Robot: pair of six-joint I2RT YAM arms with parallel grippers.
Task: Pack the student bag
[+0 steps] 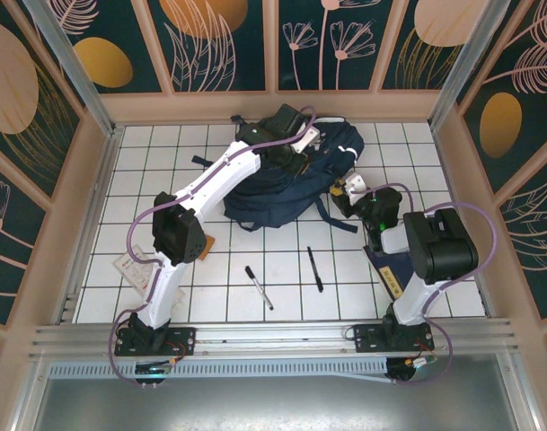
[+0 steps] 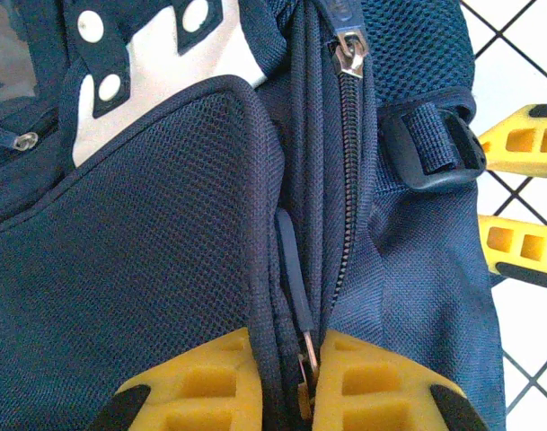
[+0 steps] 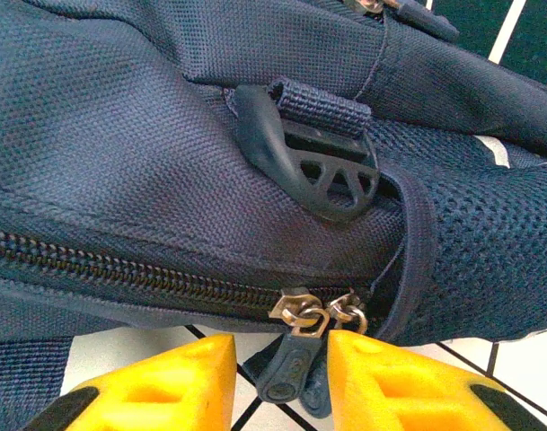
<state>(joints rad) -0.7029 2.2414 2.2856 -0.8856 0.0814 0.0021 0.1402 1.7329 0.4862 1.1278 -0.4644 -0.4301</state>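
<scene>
1 student bag point(image 1: 295, 199) on white-tiled table point(image 1: 165, 153), floral walls point(image 1: 228, 54).

The right claw point(image 3: 282, 359) straddles two dark pull tabs point(image 3: 289, 366) hanging from metal sliders point(image 3: 311, 312) on the student bag's point(image 3: 120, 135) closed zipper point(image 3: 120, 269). Its yellow fingers point(image 3: 165, 391) stand apart above the white tabletop point(image 3: 516, 364).

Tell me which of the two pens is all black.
The right-hand pen; the left-hand pen has a pale barrel below a black cap.
</scene>
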